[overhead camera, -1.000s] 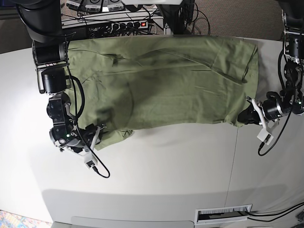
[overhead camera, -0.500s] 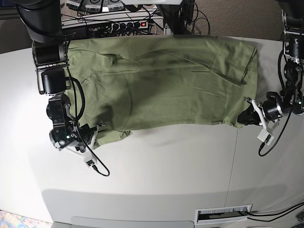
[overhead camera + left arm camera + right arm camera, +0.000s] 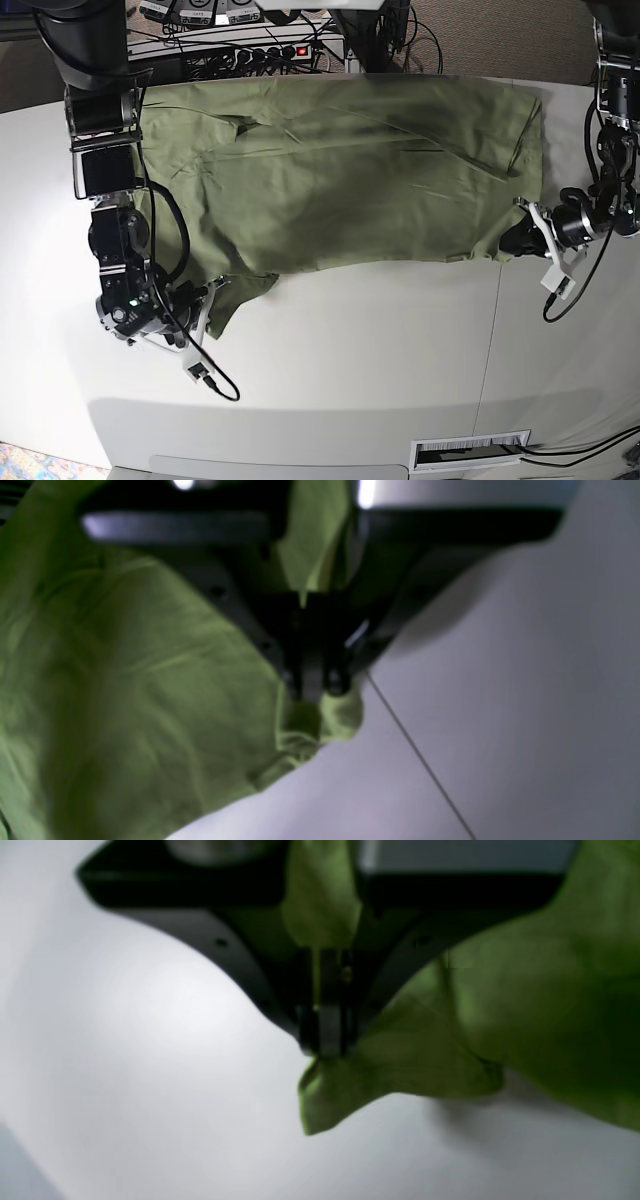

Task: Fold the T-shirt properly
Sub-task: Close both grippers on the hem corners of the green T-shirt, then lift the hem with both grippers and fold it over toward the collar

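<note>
Pale grey table (image 3: 350, 350), probably seamed.

No readable text, label, brand, number or sign shows on anything in these views.

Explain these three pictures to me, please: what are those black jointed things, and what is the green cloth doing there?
The overhead picture shows two robot arms at a pale table. The green cloth is a T-shirt, spread flat on it. The other two pictures come from small cameras on the arms' wrists, looking down past the pinchers. The right gripper, on the overhead picture's left, is shut on one near corner of the shirt. The left gripper, on the overhead picture's right, is shut on the other near corner. The job is folding.
</note>
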